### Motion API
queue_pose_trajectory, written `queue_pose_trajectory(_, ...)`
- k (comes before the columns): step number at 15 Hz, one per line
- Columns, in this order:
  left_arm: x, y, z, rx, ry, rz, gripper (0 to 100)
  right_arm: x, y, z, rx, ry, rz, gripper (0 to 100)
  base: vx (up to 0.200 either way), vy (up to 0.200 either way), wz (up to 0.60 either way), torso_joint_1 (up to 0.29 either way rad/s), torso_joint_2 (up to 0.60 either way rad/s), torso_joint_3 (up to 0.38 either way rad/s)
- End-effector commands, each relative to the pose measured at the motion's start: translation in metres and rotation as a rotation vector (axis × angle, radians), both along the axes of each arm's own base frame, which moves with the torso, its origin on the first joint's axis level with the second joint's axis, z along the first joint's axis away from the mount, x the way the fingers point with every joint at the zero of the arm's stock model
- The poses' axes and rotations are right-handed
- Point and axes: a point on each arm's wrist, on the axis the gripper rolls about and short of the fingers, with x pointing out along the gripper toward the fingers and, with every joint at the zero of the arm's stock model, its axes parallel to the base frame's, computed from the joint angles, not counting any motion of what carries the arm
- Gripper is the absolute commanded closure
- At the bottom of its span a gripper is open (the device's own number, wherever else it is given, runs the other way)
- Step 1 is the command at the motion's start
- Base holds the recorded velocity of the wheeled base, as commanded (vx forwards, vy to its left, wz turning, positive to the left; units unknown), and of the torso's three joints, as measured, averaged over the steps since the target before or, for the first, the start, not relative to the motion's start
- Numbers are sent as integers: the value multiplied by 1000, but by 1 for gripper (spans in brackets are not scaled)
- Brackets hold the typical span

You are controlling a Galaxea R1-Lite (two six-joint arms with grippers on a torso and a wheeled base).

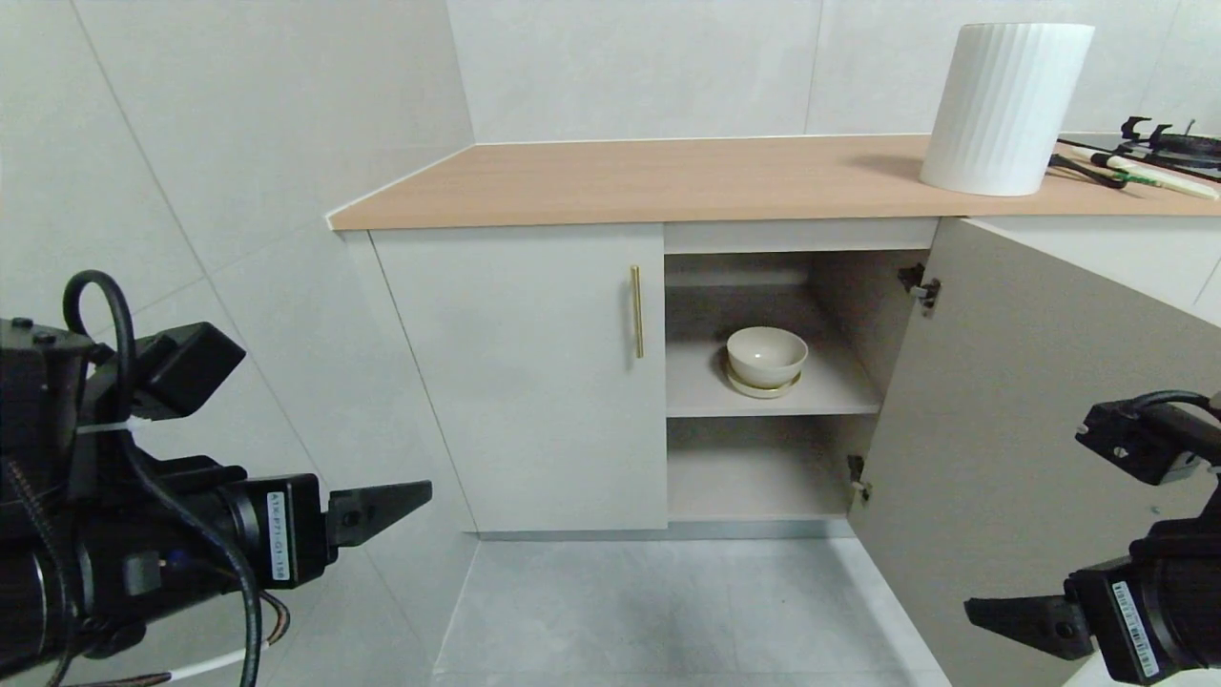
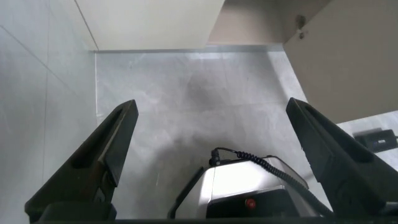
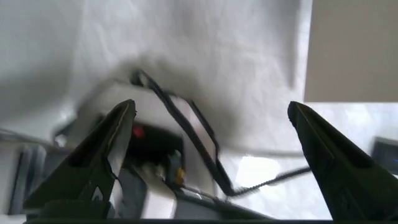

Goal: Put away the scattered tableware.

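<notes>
Left pincer gapes; cream bowl sits on gold-rimmed saucer.

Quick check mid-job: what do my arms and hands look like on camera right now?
The left arm and right arm are black and bulky. The left hand and right hand have dark, wedge-shaped fingers tapering to points. Each wrist carries a white printed label. A thick black cable loops over the left arm, with thinner wires beneath.

We see soft, even light; the white canister throws a faint shadow left across the tabletop, and the open cabinet lies dimmer inside.
</notes>
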Motion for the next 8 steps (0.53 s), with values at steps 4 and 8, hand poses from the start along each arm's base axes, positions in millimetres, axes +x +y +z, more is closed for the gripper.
queue_pose_trajectory(4,1,0,-1,0,3,0,0,-3,-2,1,-4,-1,4,0,0,0,0,0,0,0)
queue_pose_trajectory(8,0,0,0,2,1,0,0,-11,-8,7,-31,27,-6,0,0,-150,0,1,-1,9)
